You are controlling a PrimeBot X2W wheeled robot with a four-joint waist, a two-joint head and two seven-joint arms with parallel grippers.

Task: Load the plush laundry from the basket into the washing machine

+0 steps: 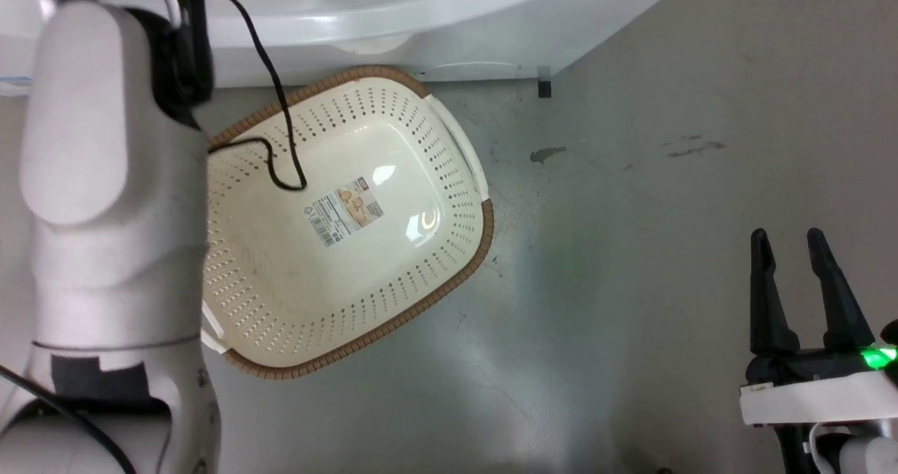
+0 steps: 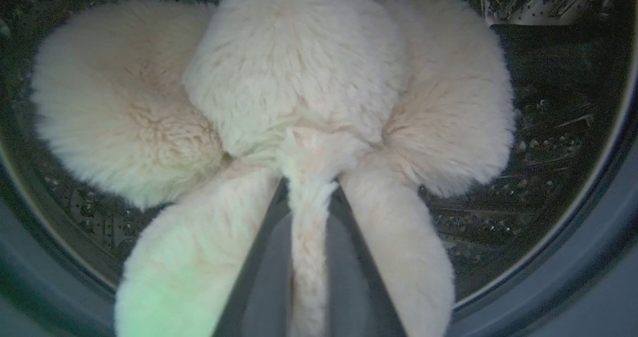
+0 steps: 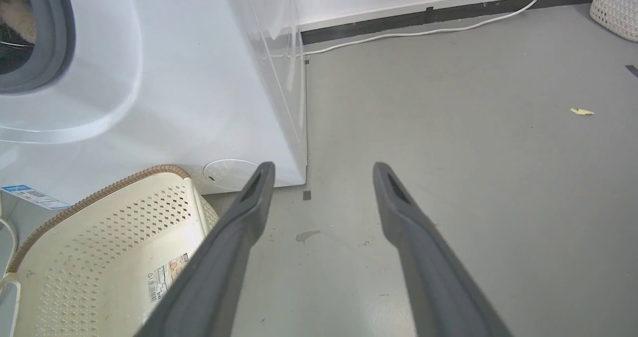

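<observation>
Plush laundry (image 2: 299,78) inside washing machine (image 2: 548,127) — left pincer (image 2: 310,190) pinching it.

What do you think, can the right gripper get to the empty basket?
Probably yes: the right gripper is open, and only bare floor lies between it and the rim of the basket.

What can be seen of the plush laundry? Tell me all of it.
The plush laundry is a shaggy cream-beige stuffed toy of rounded, lumpy lobes, with two long limbs trailing toward the left wrist camera. It looks soft and thick-furred. It sits inside the perforated steel drum of the washing machine, past the grey rubber ring. A narrow fold of its fur is pinched between the dark fingers of the left gripper. The right wrist view catches a patch of fur in the opening.
</observation>
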